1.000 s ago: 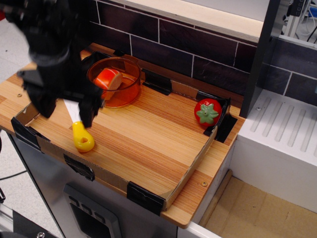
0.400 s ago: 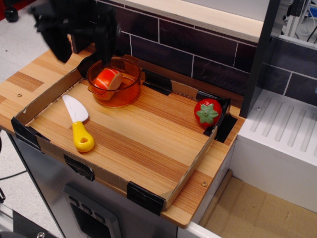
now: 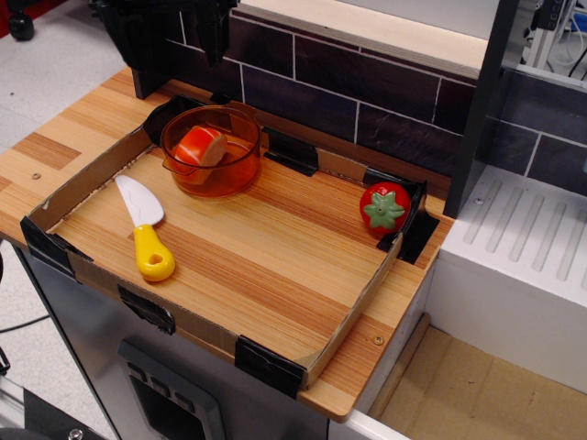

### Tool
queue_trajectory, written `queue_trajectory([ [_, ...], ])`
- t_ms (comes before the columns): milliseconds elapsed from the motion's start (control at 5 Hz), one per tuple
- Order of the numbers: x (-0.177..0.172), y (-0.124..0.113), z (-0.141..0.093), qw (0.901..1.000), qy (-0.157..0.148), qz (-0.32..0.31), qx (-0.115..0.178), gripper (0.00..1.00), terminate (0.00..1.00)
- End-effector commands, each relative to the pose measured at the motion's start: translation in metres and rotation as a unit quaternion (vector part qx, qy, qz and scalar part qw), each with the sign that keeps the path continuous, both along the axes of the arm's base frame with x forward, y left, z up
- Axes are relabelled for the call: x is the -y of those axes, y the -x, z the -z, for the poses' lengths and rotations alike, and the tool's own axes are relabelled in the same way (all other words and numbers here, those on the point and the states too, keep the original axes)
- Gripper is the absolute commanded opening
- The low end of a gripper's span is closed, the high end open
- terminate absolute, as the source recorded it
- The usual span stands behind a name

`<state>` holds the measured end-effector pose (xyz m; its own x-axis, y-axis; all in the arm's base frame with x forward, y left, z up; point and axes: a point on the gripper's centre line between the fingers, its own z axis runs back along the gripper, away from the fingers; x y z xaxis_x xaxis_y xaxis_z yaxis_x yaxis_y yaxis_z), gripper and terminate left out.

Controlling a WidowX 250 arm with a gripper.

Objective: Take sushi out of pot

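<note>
One sushi [image 3: 201, 146] in one pot [image 3: 223, 174] — gripper [image 3: 174, 27] above, jaws unclear.

Toy kitchen: tiled backsplash [image 3: 367, 87], countertop [image 3: 83, 137].

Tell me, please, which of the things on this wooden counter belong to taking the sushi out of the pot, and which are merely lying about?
Belong to the job:
- the sushi, lying inside the pot
- the pot, at the tray's back left corner

Just lying about:
- the toy knife with the yellow handle, in front of the pot
- the tomato, in the far right corner
</note>
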<state>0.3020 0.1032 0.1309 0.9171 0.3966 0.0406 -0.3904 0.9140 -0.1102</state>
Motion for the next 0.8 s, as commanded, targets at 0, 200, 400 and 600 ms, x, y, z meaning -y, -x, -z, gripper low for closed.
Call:
queue_trajectory([
  [0,-0.017,-0.021,0.018,0.9997,-0.013,-0.013,0.014,1.00,0.00],
  [200,-0.022,-0.027,0.032,0.9996,-0.017,-0.016,0.018,1.00,0.00],
  [400,-0.025,-0.035,0.044,0.9994,-0.024,-0.023,0.012,1.00,0.00],
  [600,-0.025,-0.033,0.055,0.9994,-0.031,-0.014,0.006,1.00,0.00],
])
